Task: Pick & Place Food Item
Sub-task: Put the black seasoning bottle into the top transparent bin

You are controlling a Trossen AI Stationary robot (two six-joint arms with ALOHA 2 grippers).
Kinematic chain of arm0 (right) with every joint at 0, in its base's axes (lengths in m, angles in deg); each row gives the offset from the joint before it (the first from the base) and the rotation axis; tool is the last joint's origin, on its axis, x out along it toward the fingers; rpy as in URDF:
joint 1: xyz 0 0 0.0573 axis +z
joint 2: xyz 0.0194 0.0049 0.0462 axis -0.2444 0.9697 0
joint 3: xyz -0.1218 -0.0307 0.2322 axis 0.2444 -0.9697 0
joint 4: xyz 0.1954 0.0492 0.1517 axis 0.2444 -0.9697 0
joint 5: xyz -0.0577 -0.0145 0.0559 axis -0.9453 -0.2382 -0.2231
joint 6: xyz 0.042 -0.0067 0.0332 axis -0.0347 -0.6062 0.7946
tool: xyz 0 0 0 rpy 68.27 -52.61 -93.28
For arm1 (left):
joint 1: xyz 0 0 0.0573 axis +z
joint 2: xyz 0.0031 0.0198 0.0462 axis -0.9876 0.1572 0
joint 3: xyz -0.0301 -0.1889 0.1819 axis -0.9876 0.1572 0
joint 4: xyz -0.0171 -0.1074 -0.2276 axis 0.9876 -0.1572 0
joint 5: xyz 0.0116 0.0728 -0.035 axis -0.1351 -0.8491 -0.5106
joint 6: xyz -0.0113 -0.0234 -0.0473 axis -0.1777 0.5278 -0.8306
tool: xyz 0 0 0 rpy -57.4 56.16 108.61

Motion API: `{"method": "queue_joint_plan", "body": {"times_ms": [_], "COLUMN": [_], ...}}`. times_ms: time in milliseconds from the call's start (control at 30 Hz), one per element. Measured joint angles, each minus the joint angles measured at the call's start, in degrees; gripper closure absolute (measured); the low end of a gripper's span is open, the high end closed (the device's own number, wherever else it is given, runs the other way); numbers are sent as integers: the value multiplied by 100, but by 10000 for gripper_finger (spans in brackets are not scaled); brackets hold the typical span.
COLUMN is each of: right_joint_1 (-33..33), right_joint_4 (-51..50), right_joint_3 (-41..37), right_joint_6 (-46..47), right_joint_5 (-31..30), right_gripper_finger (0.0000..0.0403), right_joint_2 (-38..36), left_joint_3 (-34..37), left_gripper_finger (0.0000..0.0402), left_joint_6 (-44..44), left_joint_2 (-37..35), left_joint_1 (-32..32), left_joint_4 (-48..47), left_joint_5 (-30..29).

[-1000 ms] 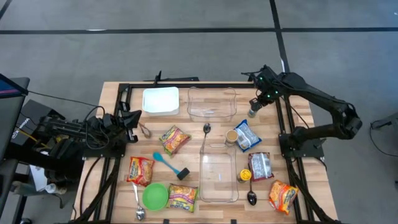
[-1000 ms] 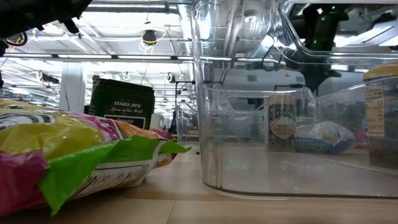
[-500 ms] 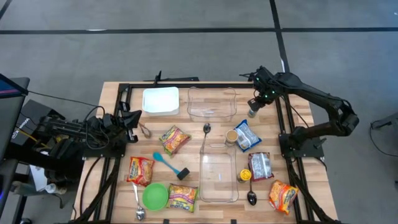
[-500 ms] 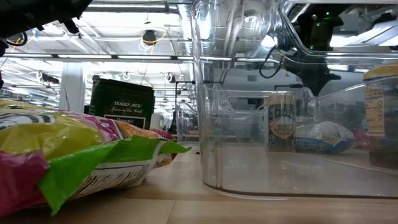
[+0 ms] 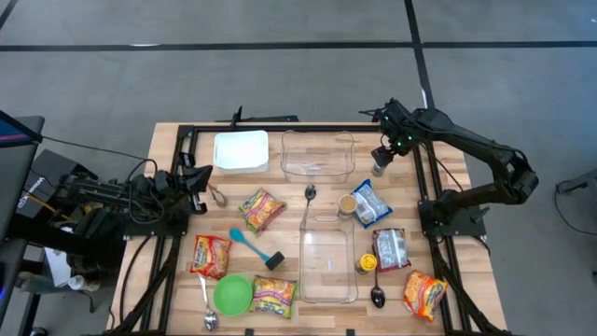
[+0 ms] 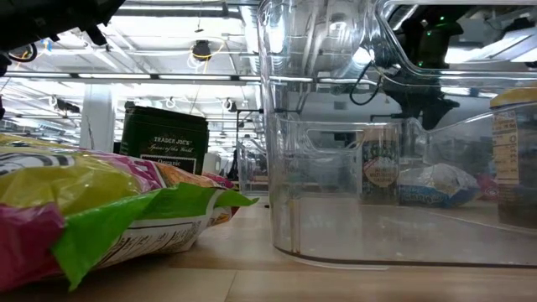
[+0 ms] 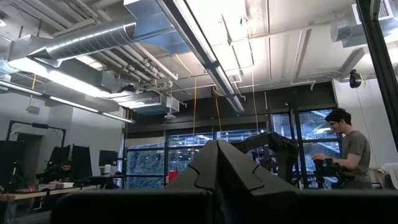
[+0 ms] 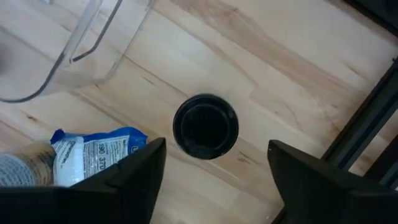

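Note:
A small jar with a black lid (image 8: pixel 205 126) stands upright on the wooden table (image 5: pixel 448 163), at the far right beside a clear container (image 5: pixel 317 154). In the high view the jar (image 5: pixel 379 169) shows just under my right gripper (image 5: pixel 384 155). My right gripper (image 8: pixel 214 180) hovers above the jar, pointing down, open, with its fingers on either side of the lid and clear of it. A blue-and-white packet (image 8: pixel 93 152) lies next to the jar. My left gripper (image 7: pixel 216 144) waits shut at the table's left edge (image 5: pixel 198 177), holding nothing.
A second clear container (image 5: pixel 327 259) stands mid-table, with a tan-lidded jar (image 5: pixel 347 204) and a packet (image 5: pixel 390 248) beside it. Several noodle packets (image 5: pixel 261 209), a green bowl (image 5: pixel 233 293), spoons (image 5: pixel 377 297) and a white tub (image 5: pixel 242 150) lie about. The black frame rail (image 8: pixel 367 118) runs close to the jar.
My right gripper has shifted slightly toward the table's left above the black-lidded jar. In the low view its dark finger outline has spread wider. The jar stands where it was.

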Motion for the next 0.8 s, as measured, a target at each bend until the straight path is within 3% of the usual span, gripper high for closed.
{"method": "queue_joint_plan", "body": {"times_ms": [567,800], "right_joint_1": [459,652], "right_joint_4": [762,668], "right_joint_3": [0,0], "right_joint_6": [193,221], "right_joint_5": [-30,-650], "right_gripper_finger": [121,121], "right_joint_2": [-2,-2], "left_joint_3": [0,0], "left_gripper_finger": [402,402], "left_joint_6": [0,0], "left_joint_2": [2,2], "left_joint_1": [0,0], "left_joint_4": [-94,-94], "left_joint_5": [0,0]}}
